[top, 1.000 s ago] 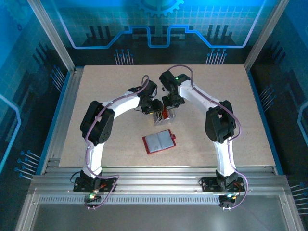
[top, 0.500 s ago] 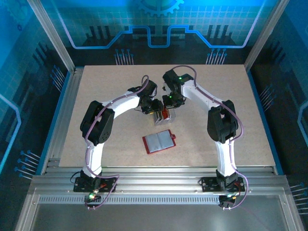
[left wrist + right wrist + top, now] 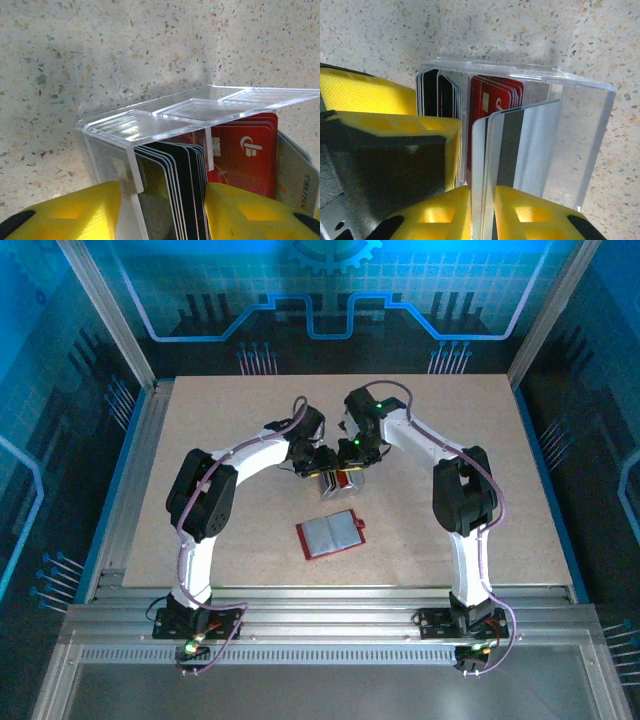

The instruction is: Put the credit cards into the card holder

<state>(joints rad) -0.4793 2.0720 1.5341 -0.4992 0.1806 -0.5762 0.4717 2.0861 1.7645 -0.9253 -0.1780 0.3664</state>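
The card holder (image 3: 331,534), a red wallet lying open with its grey sleeves up, rests on the table in front of both grippers. Behind it stands a clear acrylic rack (image 3: 200,107) filled with upright credit cards: black ones (image 3: 180,185), red ones (image 3: 247,150) and pale ones (image 3: 520,145). My left gripper (image 3: 165,220) is part open across the rack's end section, with the black cards between its yellow fingers. My right gripper (image 3: 482,215) is opening around two pale cards with a dark stripe, standing in the rack's other end. From above, both grippers (image 3: 336,468) meet over the rack (image 3: 336,480).
The left gripper's yellow finger (image 3: 370,95) presses against the rack right beside my right fingers. Bare speckled tabletop (image 3: 460,410) lies all round the rack and wallet. Metal frame rails (image 3: 130,490) edge the table.
The right arm's upper joints have shifted slightly back and to the right while its gripper stays at the rack. The left arm, rack and wallet have not moved.
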